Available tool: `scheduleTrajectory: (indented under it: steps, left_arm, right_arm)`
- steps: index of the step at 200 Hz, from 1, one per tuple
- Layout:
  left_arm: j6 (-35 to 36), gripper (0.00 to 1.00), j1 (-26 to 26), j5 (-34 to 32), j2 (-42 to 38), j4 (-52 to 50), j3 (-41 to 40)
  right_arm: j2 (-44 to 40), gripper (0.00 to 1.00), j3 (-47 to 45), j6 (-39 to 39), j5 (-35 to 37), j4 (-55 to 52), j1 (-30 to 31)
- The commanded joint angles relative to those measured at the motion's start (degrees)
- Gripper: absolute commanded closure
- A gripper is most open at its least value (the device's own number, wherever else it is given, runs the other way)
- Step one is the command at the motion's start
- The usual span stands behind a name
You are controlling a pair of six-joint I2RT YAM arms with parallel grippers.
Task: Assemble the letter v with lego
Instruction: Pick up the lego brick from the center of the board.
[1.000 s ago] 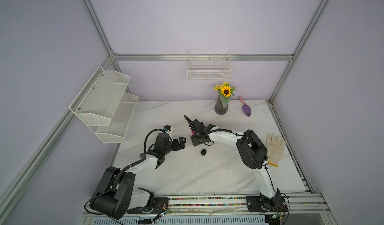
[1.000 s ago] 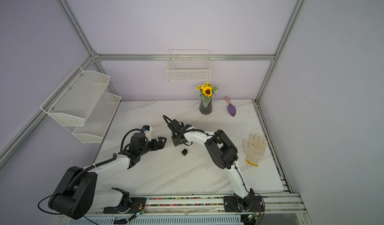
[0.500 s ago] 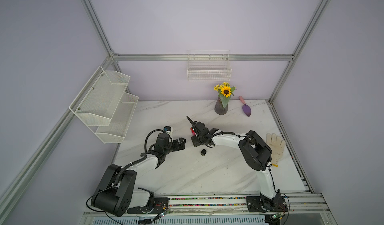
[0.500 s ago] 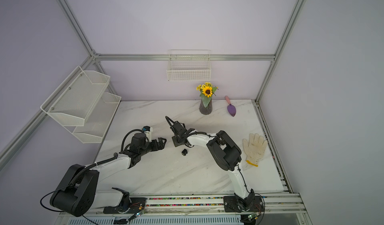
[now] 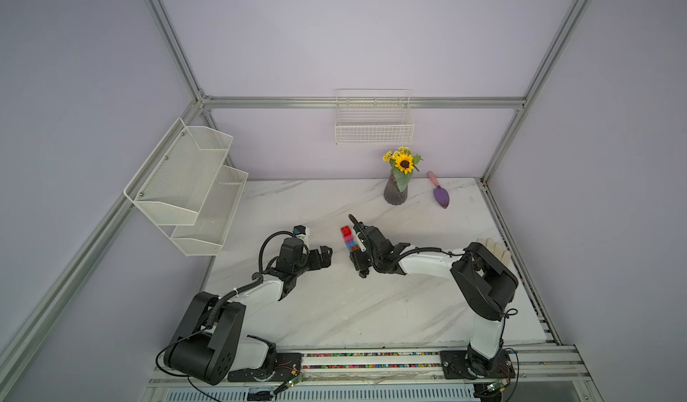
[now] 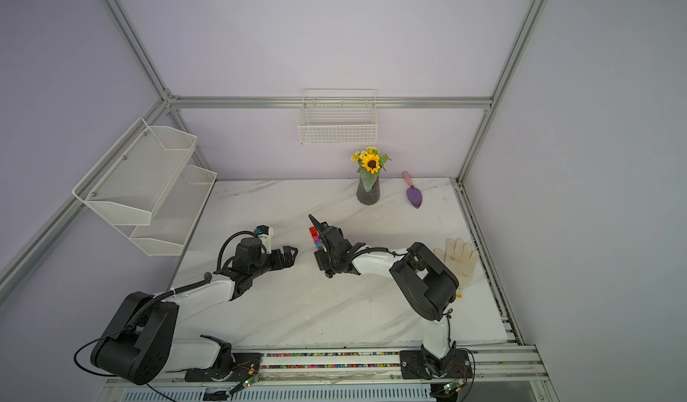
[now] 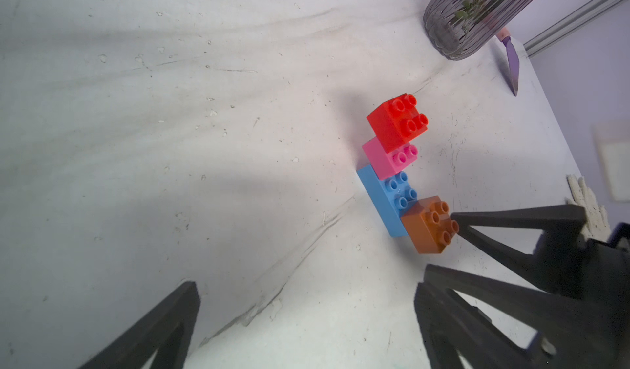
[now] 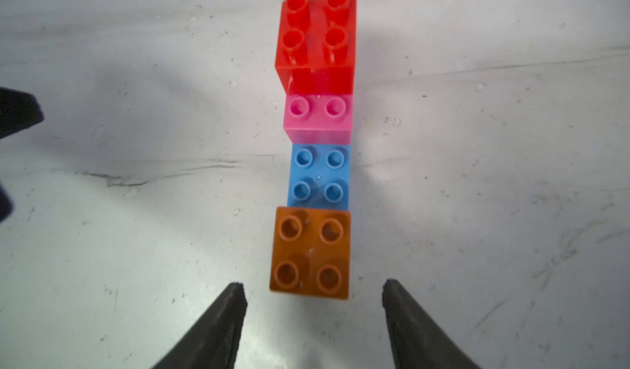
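Observation:
The lego stands mid-table as a stepped row: a light-blue brick (image 8: 318, 176) on the table, a pink brick (image 8: 317, 118) on one end, a red brick (image 8: 317, 33) stepped above the pink, and an orange-brown brick (image 8: 311, 253) on the blue's other end. In both top views the row (image 5: 348, 239) (image 6: 316, 237) lies between the arms. My right gripper (image 8: 313, 291) is open, its fingertips (image 8: 235, 294) either side of the orange brick, not touching. A small black brick (image 5: 363, 274) shows partly under it. My left gripper (image 7: 306, 283) (image 5: 326, 257) is open and empty, left of the row.
A vase with a sunflower (image 5: 396, 192) and a purple trowel (image 5: 441, 196) stand at the back right. A white glove (image 5: 496, 249) lies by the right edge behind the right arm. A wire shelf (image 5: 186, 188) hangs on the left, a wire basket (image 5: 373, 121) on the back wall.
My right gripper has risen and shifted a little, uncovering the red, pink and blue bricks. The left arm has not moved.

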Motion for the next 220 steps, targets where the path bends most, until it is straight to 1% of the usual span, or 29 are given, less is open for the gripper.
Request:
scheduleTrajectory:
  steps: [1,69,111,130,189,220]
  left_arm:
    - [0.2,0.0,0.3,-0.6,-1.6,1.3,0.1]
    - [0.3,0.0,0.4,-1.2,-3.4,0.2,0.1]
    - [0.6,0.0,0.4,-1.6,-3.7,-0.7,0.5]
    - [0.6,0.0,0.4,-1.9,-3.8,-0.8,0.5]
    - [0.5,0.0,0.4,-2.4,-3.8,-0.6,-0.2]
    - [0.4,0.0,0.3,-2.8,-3.9,-0.6,-0.3]
  right_arm:
    - [-4.2,0.32,-4.1,-1.4,-2.8,5.9,-0.2]
    - [-10.7,0.34,-13.4,-1.9,-5.8,9.1,0.3]
    - [-13.5,0.34,-20.7,-2.2,-7.5,16.7,0.4]
    - [-12.6,0.34,-22.6,-2.8,-8.0,19.5,0.5]
    - [-6.7,0.35,-26.4,-2.1,-6.3,29.0,2.2]
    - [-4.1,0.35,-27.2,-1.9,-2.6,31.5,4.7]
